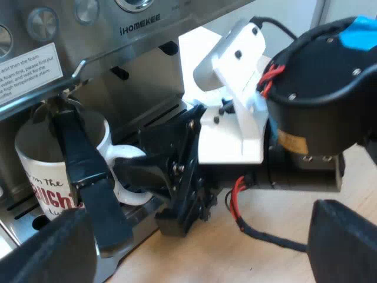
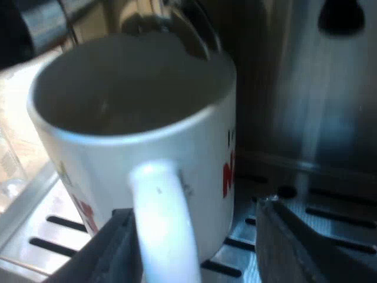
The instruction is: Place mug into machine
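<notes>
The left gripper (image 1: 197, 250) hangs clear over the pale wooden table (image 1: 277, 262), its two black fingers spread wide with nothing between them.

From there I look at the brushed-steel espresso machine (image 1: 141, 35). A white ceramic mug (image 1: 38, 159) with red lettering stands in the machine's bay, on the slotted steel drip tray (image 2: 330, 200), directly under the metal holder (image 1: 58, 107) locked into the front. The holder's long dark handle (image 1: 82, 168) slants down across the mug's near side. The other arm's gripper is at the mug's white looped handle (image 1: 126, 154).

The right gripper (image 2: 194, 236) is spread apart astride that loop. One finger (image 2: 118, 247) sits just beside the handle, and the other stands well apart from it. It is loosely around the loop and not clamped on it, and the mug looks to be bearing its own weight on the tray. By my reading the placing is as good as done, and only the retreat remains.

The retreat is where the risk lies:
- The near finger is so close to the loop that a slanted or sideways pull could hook it, and then the mug would be dragged across the grate or twisted out from under the holder.
- A lift before the fingers are clear could tip the mug, or knock its rim against the holder above it.
- The dark handle is close by — a wide swing of the right arm might strike it.
</notes>
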